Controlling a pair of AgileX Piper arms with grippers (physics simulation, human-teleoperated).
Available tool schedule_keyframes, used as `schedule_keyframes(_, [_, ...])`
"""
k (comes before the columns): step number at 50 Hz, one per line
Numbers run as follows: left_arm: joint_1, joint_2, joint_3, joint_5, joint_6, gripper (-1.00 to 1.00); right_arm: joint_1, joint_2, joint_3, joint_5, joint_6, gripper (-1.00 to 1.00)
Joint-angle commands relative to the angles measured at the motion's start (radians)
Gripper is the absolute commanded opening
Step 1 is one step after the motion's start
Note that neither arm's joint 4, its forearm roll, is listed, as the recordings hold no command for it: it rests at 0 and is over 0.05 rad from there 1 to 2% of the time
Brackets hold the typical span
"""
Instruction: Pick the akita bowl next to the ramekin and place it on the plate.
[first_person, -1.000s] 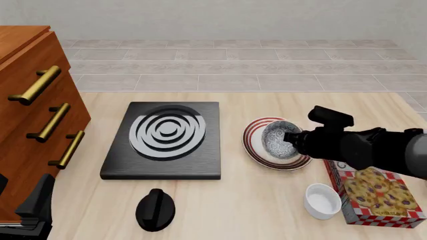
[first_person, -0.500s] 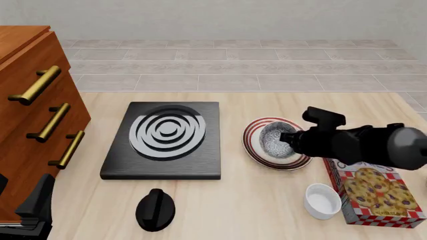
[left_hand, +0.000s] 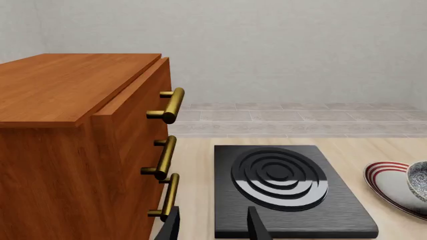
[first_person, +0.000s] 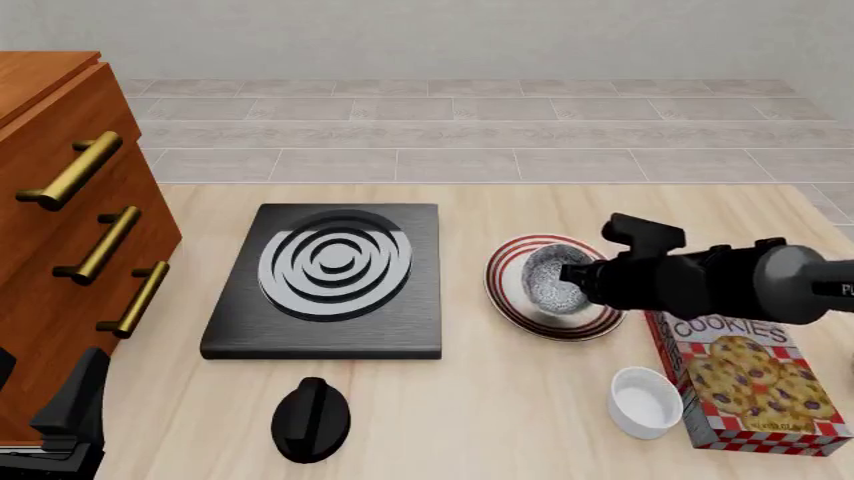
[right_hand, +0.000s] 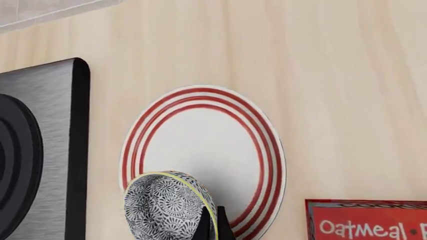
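akita bowl apparently on plate, ramekin nearer

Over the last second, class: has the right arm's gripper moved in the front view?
Yes. The right gripper, shut on the speckled bowl, has shifted slightly left and up, further over the plate and away from the cookie box.

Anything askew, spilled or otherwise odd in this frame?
One thing: the akita bowl is not flat on the plate. In the right wrist view it is tipped, with the right hand pinching its rim. Stove, ramekin and cookie box look undisturbed; nothing looks spilled.
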Motion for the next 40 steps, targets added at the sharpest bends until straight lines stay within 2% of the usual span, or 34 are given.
schedule_keyframes(1, [0.000,0.000,0.000,0.000,0.000,1.00,-0.007,0.030,-0.029,-0.004,-0.008,-1.00])
schedule_keyframes(40, [0.000,0.000,0.000,0.000,0.000,1.00,-0.013,0.126,-0.096,-0.009,-0.036,-1.00])
